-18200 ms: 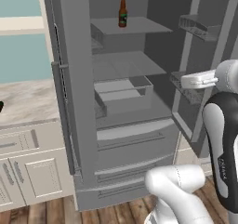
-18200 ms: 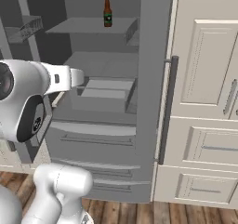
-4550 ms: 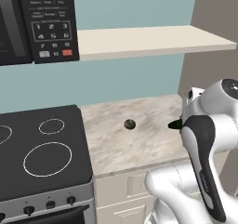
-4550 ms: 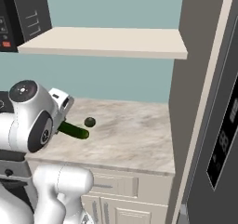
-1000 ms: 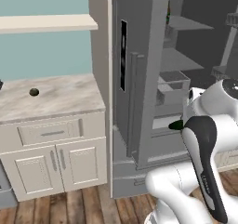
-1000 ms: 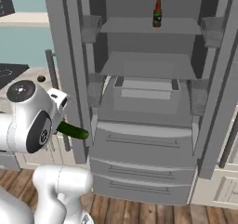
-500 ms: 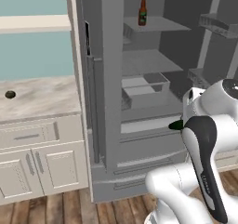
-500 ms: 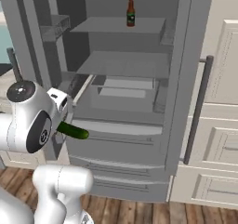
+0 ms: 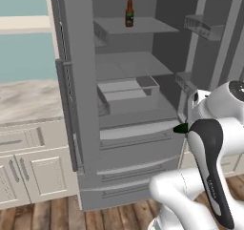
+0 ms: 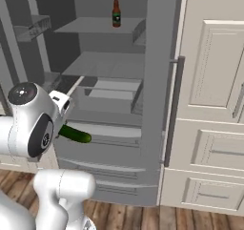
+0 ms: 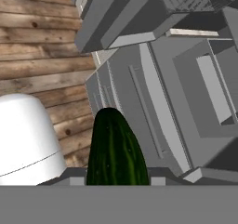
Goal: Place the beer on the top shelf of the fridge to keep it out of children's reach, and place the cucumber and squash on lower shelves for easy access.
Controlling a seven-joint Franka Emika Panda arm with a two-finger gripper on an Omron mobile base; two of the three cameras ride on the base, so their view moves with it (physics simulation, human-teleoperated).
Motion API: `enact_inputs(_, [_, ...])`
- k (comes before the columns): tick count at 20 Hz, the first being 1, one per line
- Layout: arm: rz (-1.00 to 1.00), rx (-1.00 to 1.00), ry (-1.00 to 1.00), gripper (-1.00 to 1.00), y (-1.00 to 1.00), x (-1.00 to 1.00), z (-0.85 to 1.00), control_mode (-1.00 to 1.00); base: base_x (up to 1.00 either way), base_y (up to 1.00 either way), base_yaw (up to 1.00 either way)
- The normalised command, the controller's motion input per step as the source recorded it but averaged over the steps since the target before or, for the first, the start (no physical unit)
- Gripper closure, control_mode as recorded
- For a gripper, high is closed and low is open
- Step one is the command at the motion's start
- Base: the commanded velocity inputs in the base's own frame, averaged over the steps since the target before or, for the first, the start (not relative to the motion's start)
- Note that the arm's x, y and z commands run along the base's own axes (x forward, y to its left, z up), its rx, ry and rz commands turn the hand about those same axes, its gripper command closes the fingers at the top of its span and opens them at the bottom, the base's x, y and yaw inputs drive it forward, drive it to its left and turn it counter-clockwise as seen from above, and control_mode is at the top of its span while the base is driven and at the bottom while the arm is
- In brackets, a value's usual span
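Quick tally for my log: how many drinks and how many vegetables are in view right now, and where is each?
Drinks: 1, the beer on the top shelf of the fridge.
Vegetables: 1, the cucumber held in the tool.
Total: 2

You have one beer (image 9: pixel 129 11) bottle, one cucumber (image 10: pixel 75 134), and one open fridge (image 9: pixel 143 143).

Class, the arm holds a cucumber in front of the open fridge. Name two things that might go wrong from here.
1. The cucumber juts far out of the fingers, so its tip might strike a lower shelf edge on entry.
2. A swing too high could topple the beer on the top shelf.
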Motion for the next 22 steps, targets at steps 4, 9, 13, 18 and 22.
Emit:
enact_inputs(4, [0.00,0.00,0.00,1.00,0.00,0.00,0.00,1.00,0.16,-0.28,0.06])
enact_inputs(9, [0.00,0.00,0.00,1.00,0.00,0.00,0.00,1.00,0.34,-0.02,0.06])
enact_inputs(13, [0.00,0.00,0.00,1.00,0.00,0.00,0.00,1.00,0.45,0.00,0.05])
enact_inputs(18, [0.00,0.00,0.00,1.00,0.00,0.00,0.00,1.00,0.49,0.00,0.05])
enact_inputs(22, [0.00,0.00,0.00,1.00,0.00,0.00,0.00,1.00,0.52,0.00,0.04])
